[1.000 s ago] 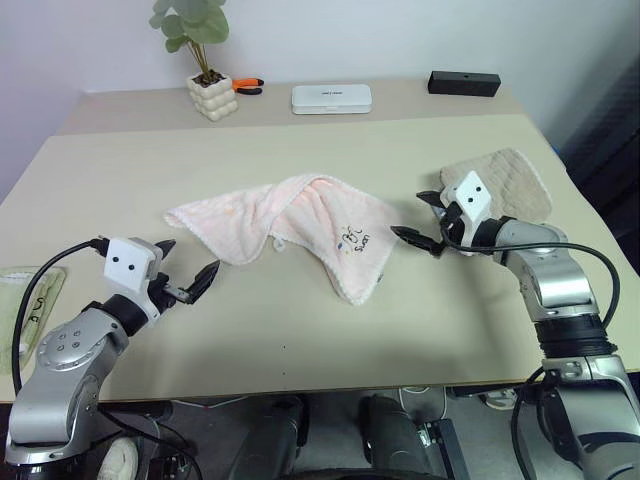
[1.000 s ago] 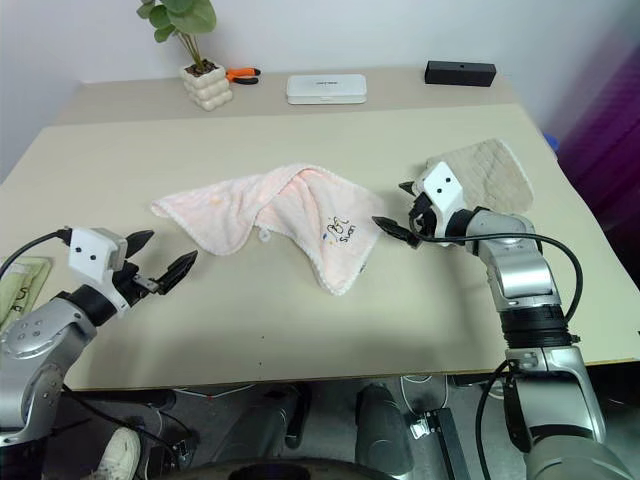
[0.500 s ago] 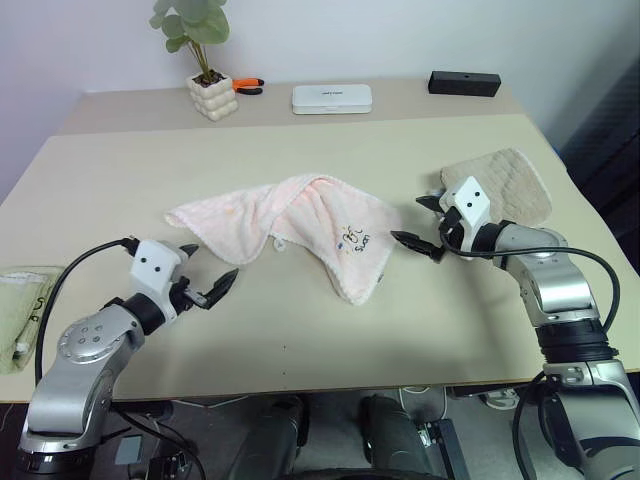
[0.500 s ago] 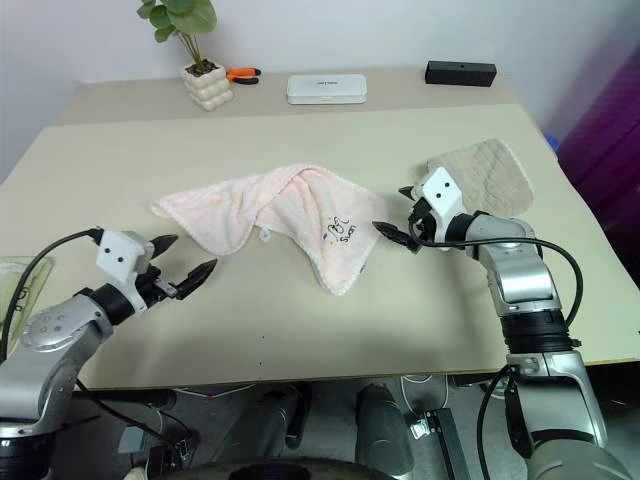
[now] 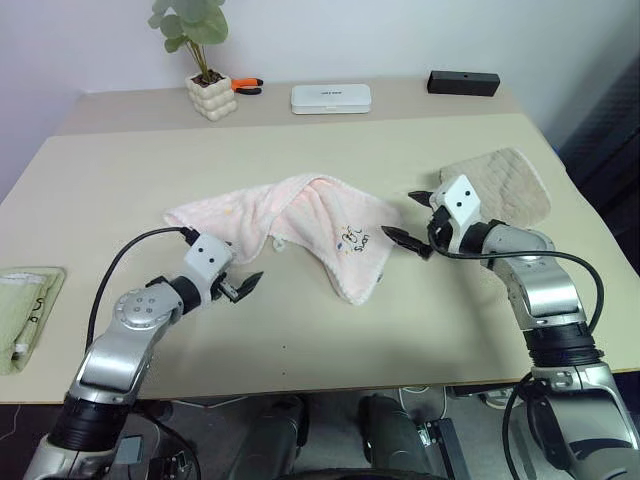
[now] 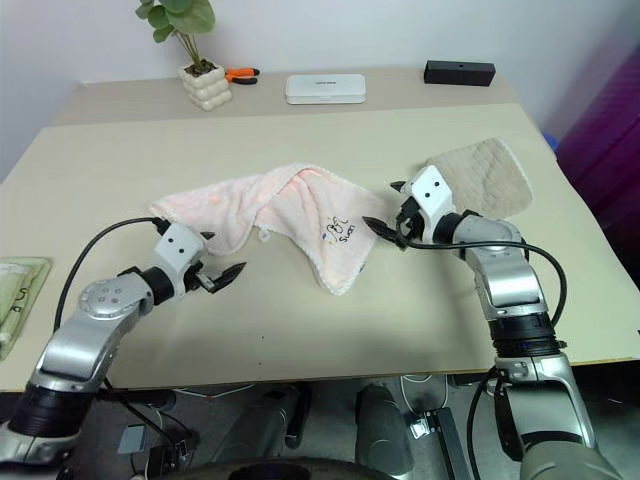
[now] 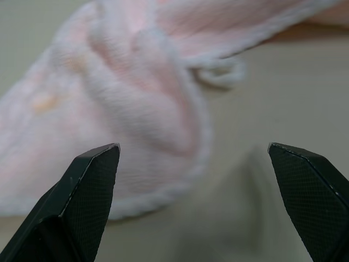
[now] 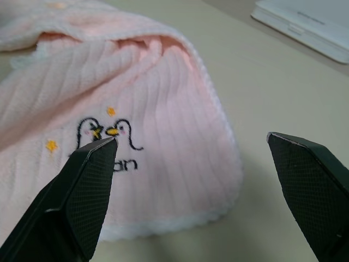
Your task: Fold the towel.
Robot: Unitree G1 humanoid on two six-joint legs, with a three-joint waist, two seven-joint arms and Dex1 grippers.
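Pink towel [image 5: 300,225]: lies crumpled and partly doubled over on the tabletop [image 5: 420,310], between the two sets of fingers; embroidered lettering faces up near the corner toward the right fingers; whitish hem visible.

Left gripper [image 5: 240,283]: fingers spread apart, empty, tips just short of the towel's near-left edge.

Right gripper [image 5: 408,226]: fingers spread apart, empty, tips just beside the towel's lettered corner.

Beige quilted towel [image 5: 505,185]: flat, behind the right fingers.

Pale green cloth [image 5: 22,312]: well left of the left fingers.
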